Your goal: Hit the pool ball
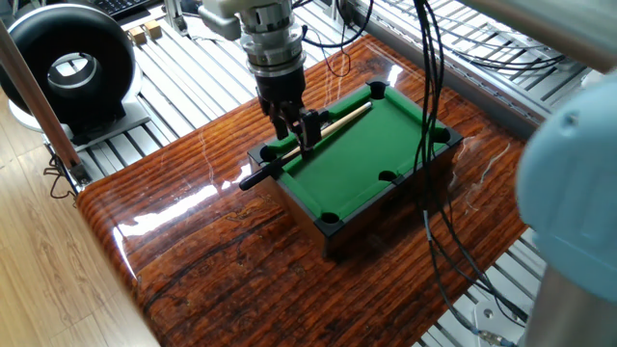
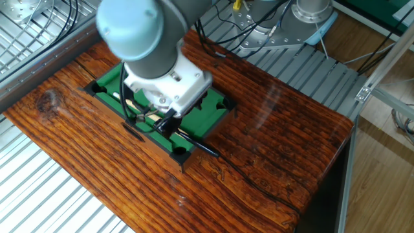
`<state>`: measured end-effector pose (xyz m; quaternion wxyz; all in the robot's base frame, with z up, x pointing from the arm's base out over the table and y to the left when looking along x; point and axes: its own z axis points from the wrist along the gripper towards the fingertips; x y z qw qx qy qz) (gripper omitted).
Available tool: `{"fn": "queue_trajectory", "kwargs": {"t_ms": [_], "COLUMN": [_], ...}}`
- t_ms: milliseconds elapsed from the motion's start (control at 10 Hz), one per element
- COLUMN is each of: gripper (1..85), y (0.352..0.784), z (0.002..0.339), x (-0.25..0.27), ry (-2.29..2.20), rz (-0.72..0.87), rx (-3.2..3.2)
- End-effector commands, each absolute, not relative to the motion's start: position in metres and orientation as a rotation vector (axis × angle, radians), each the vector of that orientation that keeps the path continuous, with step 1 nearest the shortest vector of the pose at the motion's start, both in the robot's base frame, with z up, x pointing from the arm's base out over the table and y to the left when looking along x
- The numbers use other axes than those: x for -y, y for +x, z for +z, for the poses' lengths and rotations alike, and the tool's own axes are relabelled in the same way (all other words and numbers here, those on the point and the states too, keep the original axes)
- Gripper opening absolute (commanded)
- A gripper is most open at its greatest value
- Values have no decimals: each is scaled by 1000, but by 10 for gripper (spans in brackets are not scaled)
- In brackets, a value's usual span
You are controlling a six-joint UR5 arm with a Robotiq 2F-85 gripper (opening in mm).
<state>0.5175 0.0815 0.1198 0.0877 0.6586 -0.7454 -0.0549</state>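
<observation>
My hand (image 1: 297, 133) was clamped shut on the cue stick (image 1: 333, 122).
The stick lay slanted over the green pool table (image 1: 371, 154), butt past its corner.

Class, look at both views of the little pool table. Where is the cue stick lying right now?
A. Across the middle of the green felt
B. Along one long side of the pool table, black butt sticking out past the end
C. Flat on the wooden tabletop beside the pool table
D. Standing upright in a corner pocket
B: the cue runs along the far long rail of the pool table, its black butt overhanging the end, with the tool closed around it.
</observation>
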Motion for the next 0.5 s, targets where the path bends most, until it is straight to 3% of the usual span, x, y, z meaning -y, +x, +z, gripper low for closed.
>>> {"fn": "queue_trajectory", "kwargs": {"t_ms": [0,300,400], "gripper": [560,210,10], "y": [509,507,533], "z": [130,131,130], "x": [-96,-105,-91], "ry": [1786,1283,1118], "rz": [-171,-165,-1], "rx": [2430,2748,2884]}}
